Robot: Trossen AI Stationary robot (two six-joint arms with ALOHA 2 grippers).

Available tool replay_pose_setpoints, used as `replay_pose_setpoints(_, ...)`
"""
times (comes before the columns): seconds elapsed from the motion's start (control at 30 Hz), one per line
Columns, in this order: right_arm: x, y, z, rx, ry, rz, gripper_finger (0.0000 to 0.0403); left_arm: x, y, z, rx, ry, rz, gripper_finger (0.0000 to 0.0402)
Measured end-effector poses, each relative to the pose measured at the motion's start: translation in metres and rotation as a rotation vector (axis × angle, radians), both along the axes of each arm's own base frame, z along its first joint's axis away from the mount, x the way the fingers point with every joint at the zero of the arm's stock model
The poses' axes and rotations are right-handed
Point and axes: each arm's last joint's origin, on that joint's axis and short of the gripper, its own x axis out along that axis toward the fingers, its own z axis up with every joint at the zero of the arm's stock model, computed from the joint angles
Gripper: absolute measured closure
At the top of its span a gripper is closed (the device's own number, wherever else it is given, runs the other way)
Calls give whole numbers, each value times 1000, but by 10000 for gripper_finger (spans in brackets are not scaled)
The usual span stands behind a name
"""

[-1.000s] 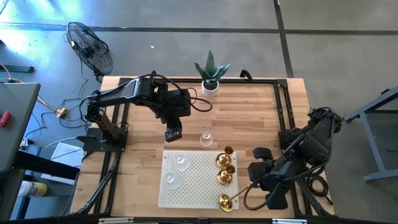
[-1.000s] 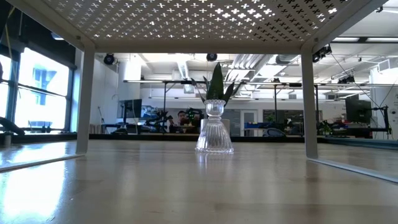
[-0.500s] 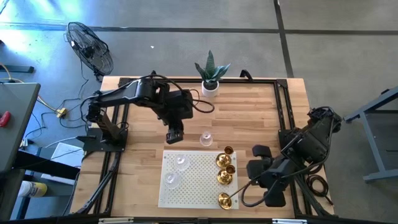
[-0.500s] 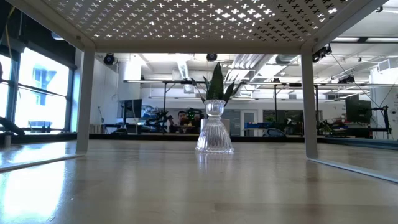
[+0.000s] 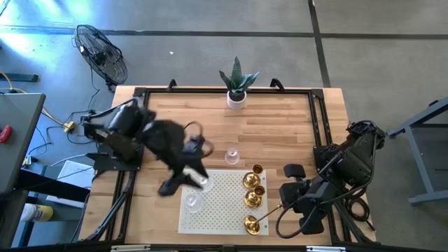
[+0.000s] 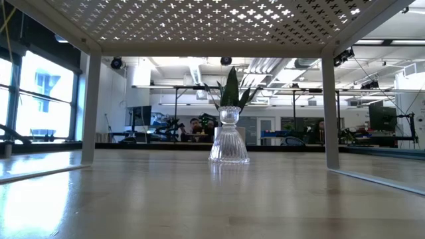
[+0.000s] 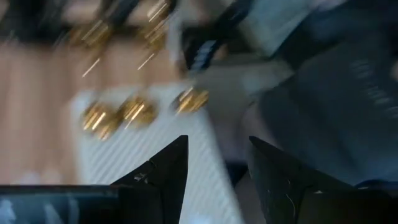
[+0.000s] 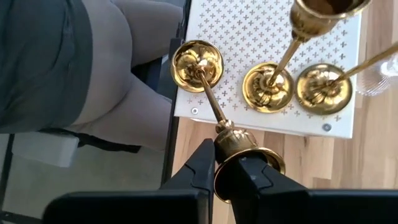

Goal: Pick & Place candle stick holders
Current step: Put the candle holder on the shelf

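Wooden worktop (image 5: 280, 119) carries everything here, and on it, at the middle of the near edge, stands a white perforated rack (image 5: 217, 206) raised on legs. Three brass candle stick holders (image 5: 253, 189) line the rack's right edge, the nearest one held over its near right corner. Two clear glass holders (image 5: 198, 192) sit toward the rack's left edge, and a third glass holder (image 5: 232, 155) stands alone on the bare wood just beyond the rack's far edge.

At the near right corner of the worktop, the right gripper (image 8: 225, 167) has its fingers closed on the cup end of the corner brass holder (image 8: 198, 62), which is held tilted, its base lifted over the rack's corner. The risk here is plain: a sideways swing could knock the two brass neighbours over.

High above the rack's left edge, the left gripper (image 7: 214, 165) shows as a blur, fingers apart and empty. It passes high above the two glass holders, which are light and hard to see; lower down, it could clip one and topple it.
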Motion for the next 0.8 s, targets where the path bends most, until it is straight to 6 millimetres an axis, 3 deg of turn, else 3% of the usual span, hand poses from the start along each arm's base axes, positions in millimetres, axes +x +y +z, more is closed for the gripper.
replay_pose_setpoints(0.13,1,0,0,-2,-13,10,386,-2,-33,9,-38,-127,-79,243)
replay_pose_setpoints(0.27,2,1,2,4,-34,25,387,10,-61,0,15,-185,-9,243)
replay_pose_setpoints(0.43,3,2,2,0,-48,42,384,39,-96,-33,143,-153,107,243)
replay_pose_setpoints(0.6,3,2,2,-1,-50,41,387,70,-122,-74,176,-64,50,243)
replay_pose_setpoints(0.8,4,3,3,1,-71,59,383,94,-137,-95,131,-76,52,243)
